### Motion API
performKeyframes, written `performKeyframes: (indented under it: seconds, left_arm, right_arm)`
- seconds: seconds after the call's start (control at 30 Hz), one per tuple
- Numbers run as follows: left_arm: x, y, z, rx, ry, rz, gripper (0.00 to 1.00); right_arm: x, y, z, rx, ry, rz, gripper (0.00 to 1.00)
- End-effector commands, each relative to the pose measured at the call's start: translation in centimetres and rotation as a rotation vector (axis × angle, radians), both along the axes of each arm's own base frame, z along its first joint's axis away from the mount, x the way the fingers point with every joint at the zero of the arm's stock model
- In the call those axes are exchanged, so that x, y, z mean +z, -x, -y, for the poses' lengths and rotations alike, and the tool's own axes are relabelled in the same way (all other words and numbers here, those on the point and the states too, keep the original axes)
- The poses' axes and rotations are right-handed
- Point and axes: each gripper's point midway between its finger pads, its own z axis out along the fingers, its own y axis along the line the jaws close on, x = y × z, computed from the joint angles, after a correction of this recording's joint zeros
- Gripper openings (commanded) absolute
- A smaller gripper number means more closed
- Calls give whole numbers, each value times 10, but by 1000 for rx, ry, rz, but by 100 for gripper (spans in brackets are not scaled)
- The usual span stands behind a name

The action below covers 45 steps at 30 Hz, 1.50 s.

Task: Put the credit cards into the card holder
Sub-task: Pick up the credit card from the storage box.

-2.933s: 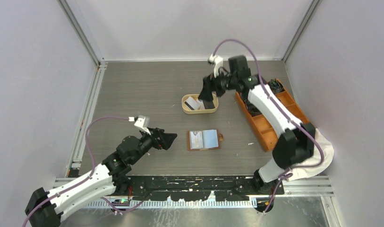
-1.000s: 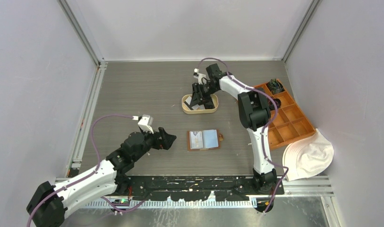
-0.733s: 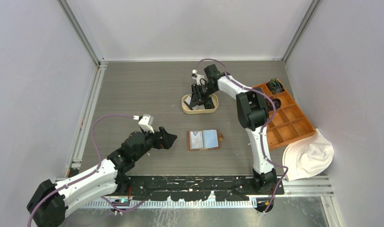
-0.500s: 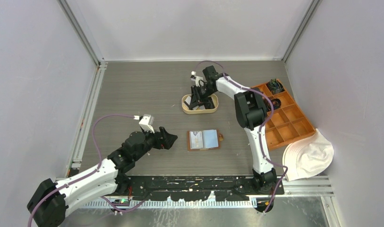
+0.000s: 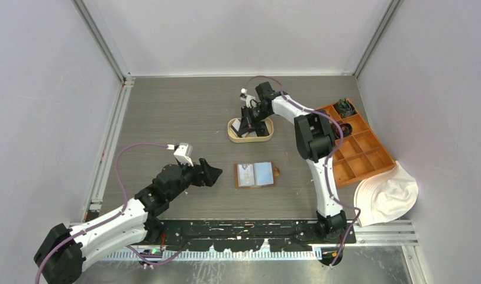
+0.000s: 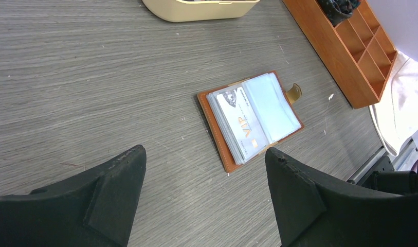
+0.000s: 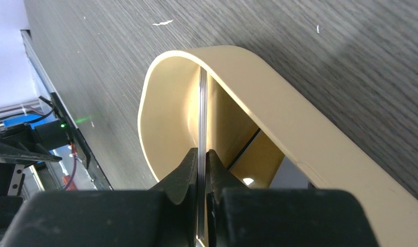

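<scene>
Your right gripper (image 7: 202, 154) is pinched almost closed on the top edge of a card (image 7: 202, 98), which stands upright between its fingers. The edge shows fine layered lines, so you cannot tell whether it is one card or two pressed together. The card is inside the tray (image 7: 278, 110), just ahead of the gripper and close to the curved wall. With walls all round, an edge grip from above looks like the only way in. Below the fingers, darker and paler flat shapes on the tray floor are probably more cards.

Your left gripper (image 6: 204, 154) is wide open, holds nothing, and hovers low over the tabletop (image 6: 93, 77). Just ahead of it lies the holder (image 6: 271, 110), spread flat with its clear sleeves up and a VIP card (image 6: 242, 123) already in one. I judge this gripper waits there to steady the holder. Farther off to its right stands the box (image 6: 345, 77), with a white cloth (image 6: 407, 98) beyond.
</scene>
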Motion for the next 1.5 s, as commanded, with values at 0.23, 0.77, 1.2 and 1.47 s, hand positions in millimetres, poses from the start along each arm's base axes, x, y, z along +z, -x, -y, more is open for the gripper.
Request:
performKeyframes:
  seconds: [0.23, 0.77, 1.2, 1.47]
  left_arm:
    - [20, -6, 7, -1, 65, 46, 85]
    - [17, -6, 7, -1, 62, 39, 85]
    - [15, -5, 8, -7, 59, 32, 85]
    - [15, -4, 6, -5, 59, 31, 85]
  right_arm:
    - [73, -9, 1, 13, -182, 75, 4]
    - [56, -7, 3, 11, -162, 24, 22]
    - [43, -12, 3, -53, -142, -20, 31]
    - [54, -16, 10, -72, -148, 0, 32]
